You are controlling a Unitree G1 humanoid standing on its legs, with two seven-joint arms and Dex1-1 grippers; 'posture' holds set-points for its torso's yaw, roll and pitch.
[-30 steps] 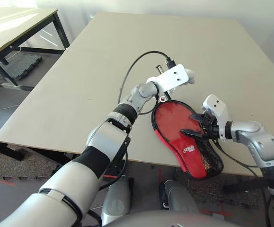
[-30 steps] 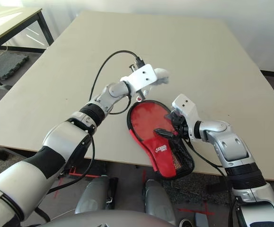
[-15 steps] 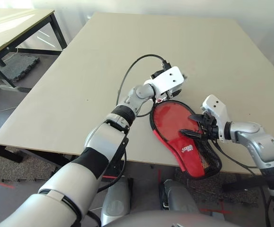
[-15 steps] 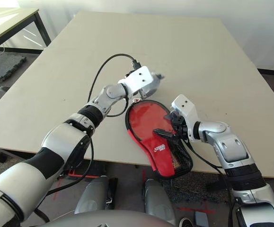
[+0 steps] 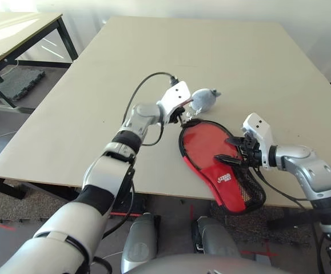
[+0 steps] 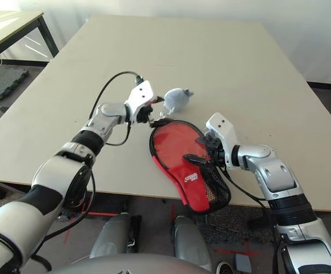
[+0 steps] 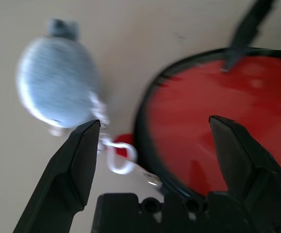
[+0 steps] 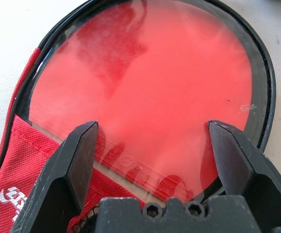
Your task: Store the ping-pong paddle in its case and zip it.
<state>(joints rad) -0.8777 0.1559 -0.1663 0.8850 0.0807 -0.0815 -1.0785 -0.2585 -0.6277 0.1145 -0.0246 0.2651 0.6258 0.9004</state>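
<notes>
Head cam first: the case lies red side up near the front edge of the table, handle end hanging a bit over the edge, prob so the round end faces my L arm for the zip. The pom-pom charm sits just beyond the round end, on its little chain. L gripper hovers right beside that chain at the case's top rim, looks like I'm going for the zipper pull there. R gripper sits over the middle of the case, I'd guess to pin it down while the zip gets worked. L wrist cam: fingers spread wide, nothing between them, charm and its white ring just ahead, case rim beside it. R wrist cam: fingers also wide apart, not gripping anything, hanging over the ping-pong paddle, whose red face shows inside the case with the black zip edge round it. So paddle's in, zip prob not done yet imo.
</notes>
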